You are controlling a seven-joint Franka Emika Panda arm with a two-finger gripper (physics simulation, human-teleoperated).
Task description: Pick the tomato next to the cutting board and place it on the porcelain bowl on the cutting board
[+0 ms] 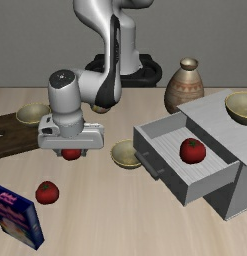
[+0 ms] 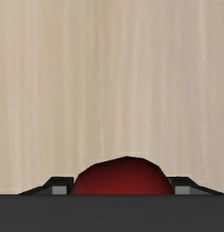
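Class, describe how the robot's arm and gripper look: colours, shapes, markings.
The arm has glossy white, rounded segments with black joints, on a black base. The gripper has a boxy pale grey body. A small dark marking shows on top of the wrist joint; no cables are visible.

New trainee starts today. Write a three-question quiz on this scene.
1. How many tomatoes are in the exterior view?
2. True or false: the drawer is shut.
3. The gripper stands over: A) the vase; B) the tomato beside the cutting board; C) the bowl on the cabinet.
Key: 1. Three: the one under the gripper, a second tomato on the table, a third tomato in the drawer. 2. False, it is open. 3. B.
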